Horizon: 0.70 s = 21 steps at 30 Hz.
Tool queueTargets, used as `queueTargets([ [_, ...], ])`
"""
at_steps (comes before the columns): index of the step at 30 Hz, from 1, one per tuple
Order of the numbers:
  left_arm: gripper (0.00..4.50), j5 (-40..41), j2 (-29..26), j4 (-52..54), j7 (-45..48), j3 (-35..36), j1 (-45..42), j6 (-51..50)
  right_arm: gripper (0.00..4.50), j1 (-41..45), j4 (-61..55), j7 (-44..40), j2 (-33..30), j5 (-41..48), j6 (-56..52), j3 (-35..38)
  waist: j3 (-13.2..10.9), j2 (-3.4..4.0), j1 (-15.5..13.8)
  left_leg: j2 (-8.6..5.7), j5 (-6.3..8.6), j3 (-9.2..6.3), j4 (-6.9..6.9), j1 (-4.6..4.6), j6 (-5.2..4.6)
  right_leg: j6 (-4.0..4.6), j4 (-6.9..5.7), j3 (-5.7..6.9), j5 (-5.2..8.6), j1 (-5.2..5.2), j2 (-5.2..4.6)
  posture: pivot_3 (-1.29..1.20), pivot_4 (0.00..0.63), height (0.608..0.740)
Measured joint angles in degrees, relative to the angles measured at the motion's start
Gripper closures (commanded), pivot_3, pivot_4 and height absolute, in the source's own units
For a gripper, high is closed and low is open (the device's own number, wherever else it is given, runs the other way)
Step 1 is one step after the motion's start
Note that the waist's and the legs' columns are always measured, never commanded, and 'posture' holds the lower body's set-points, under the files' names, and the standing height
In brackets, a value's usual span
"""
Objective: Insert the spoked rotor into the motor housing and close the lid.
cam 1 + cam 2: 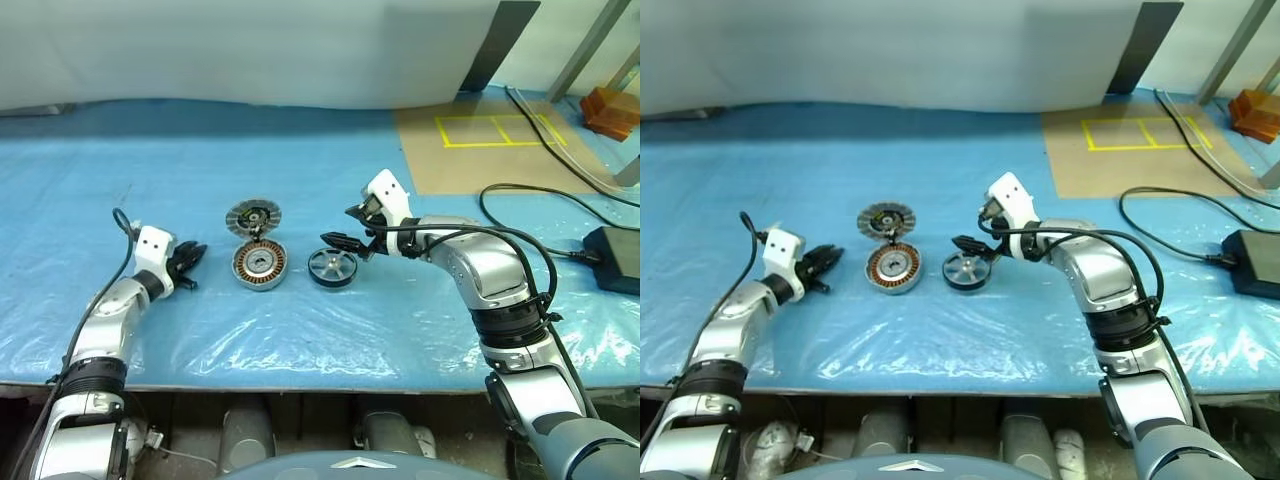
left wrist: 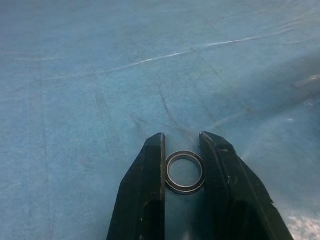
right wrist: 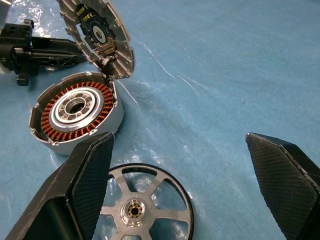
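The spoked rotor, black-rimmed with silvery spokes, lies flat on the blue sheet. Left of it sits the motor housing with copper windings showing. The ribbed lid stands tilted up at the housing's far edge. My right gripper hovers open just above and behind the rotor, jaws wide apart with nothing between them. My left gripper moves low to the left of the housing. In the left wrist view its fingers are shut on a small metal ring.
A brown board with yellow tape lies at the back right. A black power adapter and its cables sit at the far right, and an orange block behind them. The table's front edge is close below the parts.
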<state>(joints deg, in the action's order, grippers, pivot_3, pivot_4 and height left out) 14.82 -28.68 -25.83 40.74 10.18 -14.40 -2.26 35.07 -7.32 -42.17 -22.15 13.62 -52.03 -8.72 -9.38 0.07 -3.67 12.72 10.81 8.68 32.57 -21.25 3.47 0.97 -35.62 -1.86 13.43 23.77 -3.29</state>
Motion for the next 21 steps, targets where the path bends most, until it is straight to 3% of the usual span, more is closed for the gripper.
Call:
queueTargets([
  [9, 3.82, 8.8, -3.2, 21.3, 8.3, 0.8, 10.3, -9.5, 0.1, 0.2, 1.9, -0.2, -0.3, 2.4, -0.5, 1.6, -0.1, -0.17, -0.4, 0.05, 0.05, -0.06, -0.3, -0.34, 0.09, -0.03, 0.2, 0.2, -0.01, 0.25, 0.06, 0.0, 0.15, 0.74],
  [15, 3.82, 11.7, -5.0, 32.2, 10.0, 0.0, 10.2, -13.6, 0.1, 0.1, 2.9, -0.3, -1.9, 2.5, 0.1, 1.7, -0.1, -0.17, -0.3, 0.05, 0.05, -0.03, -0.23, -0.27, 0.09, -0.03, 0.1, 0.16, -0.01, 0.25, 0.04, 0.0, 0.15, 0.74],
  [21, 3.82, 7.9, -4.6, 35.5, 10.4, -7.7, 6.7, -13.2, 0.1, -0.6, 2.9, -0.3, -2.6, 2.9, 0.3, 1.7, -0.1, -0.17, -0.3, 0.05, 0.05, -0.02, -0.2, -0.26, 0.08, -0.03, 0.05, 0.14, -0.02, 0.24, 0.07, 0.0, 0.15, 0.74],
])
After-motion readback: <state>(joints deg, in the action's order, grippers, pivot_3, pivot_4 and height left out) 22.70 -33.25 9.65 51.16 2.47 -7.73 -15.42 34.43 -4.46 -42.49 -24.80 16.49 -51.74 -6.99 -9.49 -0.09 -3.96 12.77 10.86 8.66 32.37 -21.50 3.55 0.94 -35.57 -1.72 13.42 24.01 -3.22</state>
